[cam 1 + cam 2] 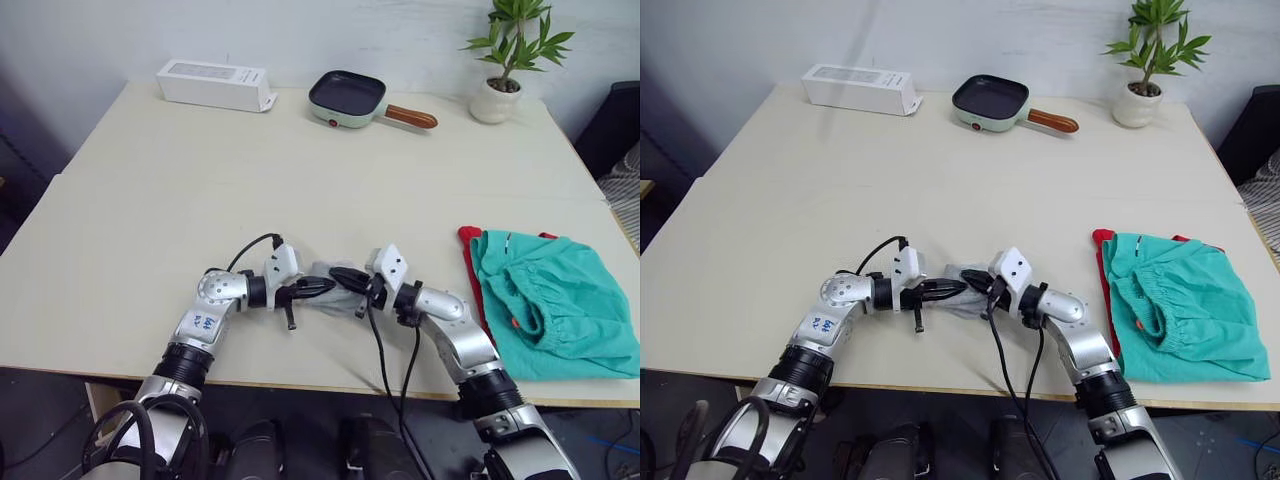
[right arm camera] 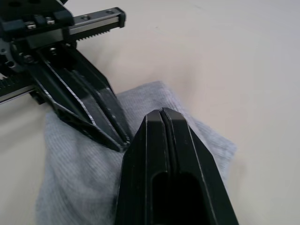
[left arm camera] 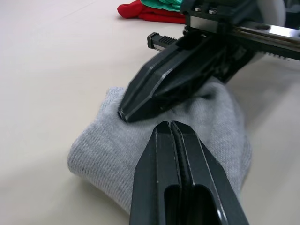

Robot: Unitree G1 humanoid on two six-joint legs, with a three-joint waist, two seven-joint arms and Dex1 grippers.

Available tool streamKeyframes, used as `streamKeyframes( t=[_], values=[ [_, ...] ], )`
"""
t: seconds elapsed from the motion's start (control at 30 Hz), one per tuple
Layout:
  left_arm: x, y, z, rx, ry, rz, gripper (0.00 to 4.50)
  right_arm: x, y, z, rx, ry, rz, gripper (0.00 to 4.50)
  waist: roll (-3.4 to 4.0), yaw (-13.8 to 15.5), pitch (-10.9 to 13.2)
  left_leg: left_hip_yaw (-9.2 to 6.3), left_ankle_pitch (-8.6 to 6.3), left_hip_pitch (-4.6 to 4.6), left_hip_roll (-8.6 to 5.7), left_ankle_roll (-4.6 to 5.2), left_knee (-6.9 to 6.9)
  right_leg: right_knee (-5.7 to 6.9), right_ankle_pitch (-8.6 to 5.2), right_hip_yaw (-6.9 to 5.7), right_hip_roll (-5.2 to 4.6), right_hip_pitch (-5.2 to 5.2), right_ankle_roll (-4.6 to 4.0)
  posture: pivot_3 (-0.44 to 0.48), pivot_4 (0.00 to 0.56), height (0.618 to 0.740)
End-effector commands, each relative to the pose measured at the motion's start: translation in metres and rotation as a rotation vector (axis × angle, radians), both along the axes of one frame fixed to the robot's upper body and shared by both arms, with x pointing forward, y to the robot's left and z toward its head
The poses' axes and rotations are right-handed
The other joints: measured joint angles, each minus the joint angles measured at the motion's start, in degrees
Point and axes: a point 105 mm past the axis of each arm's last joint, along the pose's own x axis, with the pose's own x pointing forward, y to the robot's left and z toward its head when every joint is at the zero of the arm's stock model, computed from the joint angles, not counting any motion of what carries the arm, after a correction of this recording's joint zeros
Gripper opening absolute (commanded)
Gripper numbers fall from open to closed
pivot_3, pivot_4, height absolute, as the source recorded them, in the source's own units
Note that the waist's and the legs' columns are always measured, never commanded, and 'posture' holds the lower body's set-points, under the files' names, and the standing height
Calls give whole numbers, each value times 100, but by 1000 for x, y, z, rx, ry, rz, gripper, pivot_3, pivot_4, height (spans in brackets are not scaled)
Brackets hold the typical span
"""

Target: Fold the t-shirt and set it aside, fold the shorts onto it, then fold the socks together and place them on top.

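While the shorts (image 1: 560,300) cover the t-shirt (image 1: 468,240), both closed grippers, left (image 1: 325,286) and right (image 1: 342,275), press the socks (image 3: 159,150).

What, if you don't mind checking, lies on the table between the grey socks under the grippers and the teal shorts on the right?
Nothing: in the left eye view, bare table separates the socks from the shorts.

Silver arms, black gripper (image 1: 318,287) fingers, black cables.
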Motion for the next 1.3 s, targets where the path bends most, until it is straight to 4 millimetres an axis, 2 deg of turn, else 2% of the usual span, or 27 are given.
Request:
streamKeyframes(
  t=[0.03, 0.17, 0.33, 0.43, 0.57, 0.7, 0.8, 0.87, 0.97, 1.03, 1.2, 1.27, 1.3],
  values=[
    [-6, 3, -12, 8, 29, 0, 43, 8, -21, -1, 32, 35, -81, 0, 1, 1, 0, -2, -3, 4, 1, 4, 0, -2, 0, -2, 0, 6, 0, 0, 150, 740],
    [-7, -2, 12, -155, 39, -14, 43, -2, -25, 13, 56, 33, -38, 0, 1, 5, 0, -10, -5, 4, 1, 8, -2, -7, 0, -8, -4, 13, 0, 0, 150, 740],
    [4, 2, 28, -183, -16, 27, 43, -24, -19, 39, 135, 8, 35, 0, 4, -10, 3, -16, -6, -3, 4, 9, -6, -12, 0, -13, -1, 9, 0, 0, 150, 740],
    [8, 3, 25, -138, -13, 47, 43, -38, -11, 31, 115, 23, 82, 0, 4, -1, 3, -19, -6, -4, 6, 8, -7, -12, 0, -16, 3, 9, 0, 0, 150, 740],
    [13, 2, 7, -47, 10, 76, 43, -50, -10, 12, 83, 39, 92, 0, 4, 7, 3, -18, -8, -6, 1, 11, -8, -18, 0, -17, 2, 9, 0, 0, 150, 740],
    [11, -1, -3, -4, 27, 77, 43, -61, -21, 21, 109, -38, 105, 0, 4, 7, 3, -17, -10, -7, -1, 15, -6, -21, -1, -17, 1, 11, 1, 0, 150, 740],
    [11, -3, -3, -8, 22, 69, 43, -65, -39, 26, 135, 32, 91, 0, 4, 9, 3, -18, -10, -6, -1, 15, -5, -20, -1, -16, 1, 11, 1, 0, 150, 740],
    [11, -3, -1, -12, 14, 64, 0, -64, -57, 30, 180, 114, 55, 379, 4, 14, 3, -20, -11, -6, -1, 16, -4, -20, -1, -16, -1, 13, 1, 0, 150, 740],
    [11, -4, 4, -27, -12, 47, 0, -75, -80, 20, 320, 563, 35, 1283, 4, 19, 3, -24, -12, -7, -1, 18, -5, -21, -1, -16, -6, 15, 1, 0, 150, 740],
    [11, -3, 4, -22, -21, 42, 0, -85, -80, 19, 288, 673, 65, 1956, 4, 22, 3, -29, -13, -7, 0, 19, -7, -23, -1, -17, -8, 17, -1, 0, 150, 740],
    [11, -3, 3, -44, 2, 56, 0, -76, -68, 12, 407, 922, -25, 3663, 6, -14, 3, -31, -13, -4, 14, 19, -8, -23, -2, -20, 4, 18, -8, 0, 150, 740],
    [11, -3, 3, -36, -3, 54, 0, -75, -57, 6, 417, 1007, -31, 4344, 8, 5, 2, -32, -12, -5, 12, 18, -8, -22, -2, -20, 4, 17, -8, 0, 150, 740],
    [11, -3, 3, -34, -5, 54, 0, -73, -50, 2, 418, 1057, -38, 4474, 7, 7, 2, -32, -12, -7, 11, 19, -7, -23, -2, -20, 3, 17, -7, 0, 150, 740]
  ],
)
